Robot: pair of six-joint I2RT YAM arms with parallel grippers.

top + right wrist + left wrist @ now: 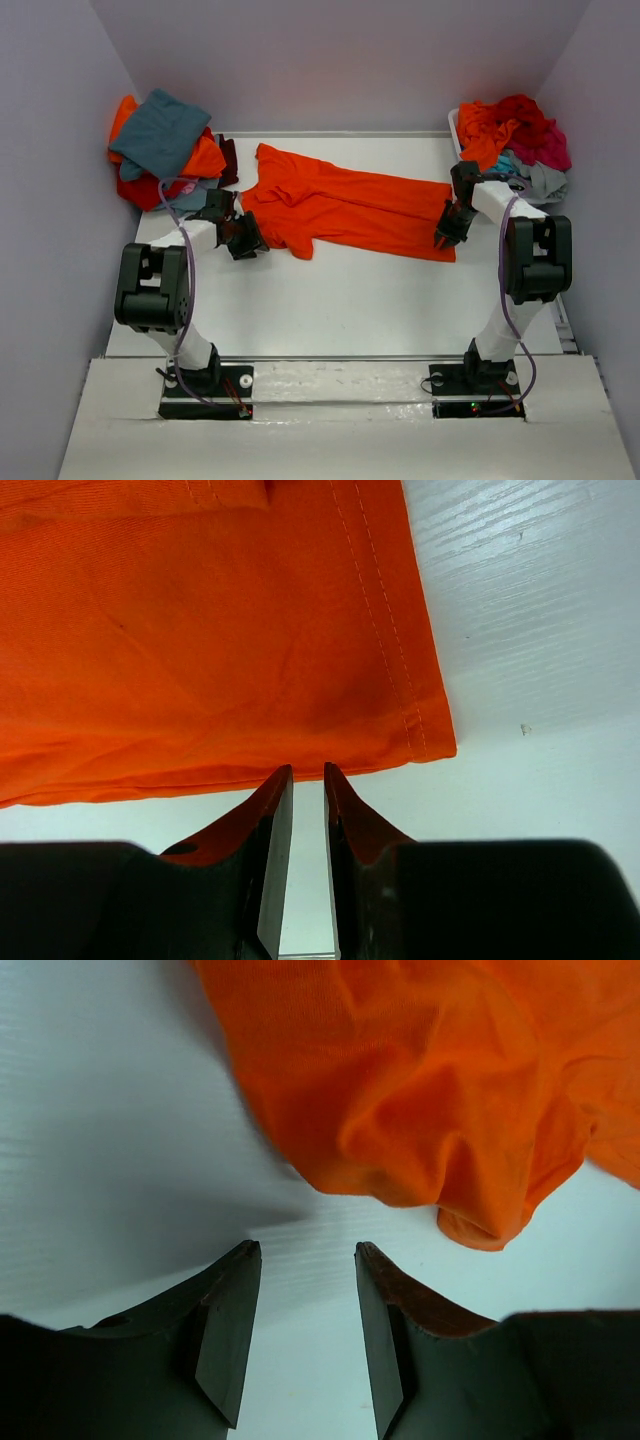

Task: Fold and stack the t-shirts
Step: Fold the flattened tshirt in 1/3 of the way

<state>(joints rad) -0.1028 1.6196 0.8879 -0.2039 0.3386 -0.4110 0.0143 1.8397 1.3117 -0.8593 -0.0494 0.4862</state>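
A bright orange t-shirt (345, 205) lies folded lengthwise across the middle of the white table, collar end at the left and hem at the right. My left gripper (245, 240) is open and empty just short of the shirt's bunched sleeve corner (470, 1215); its tips (308, 1248) stand over bare table. My right gripper (447, 232) is at the hem's near corner. In the right wrist view its jaws (308, 770) stand a narrow gap apart, with their tips at the shirt's folded edge (220, 660) and only table showing between them.
A pile of shirts (165, 145), teal-grey on top of orange and red, sits at the back left with a dark cloth (228, 160) beside it. At the back right a white bin (453, 125) holds red, orange, magenta, turquoise and grey shirts (520, 135). Walls close in on both sides.
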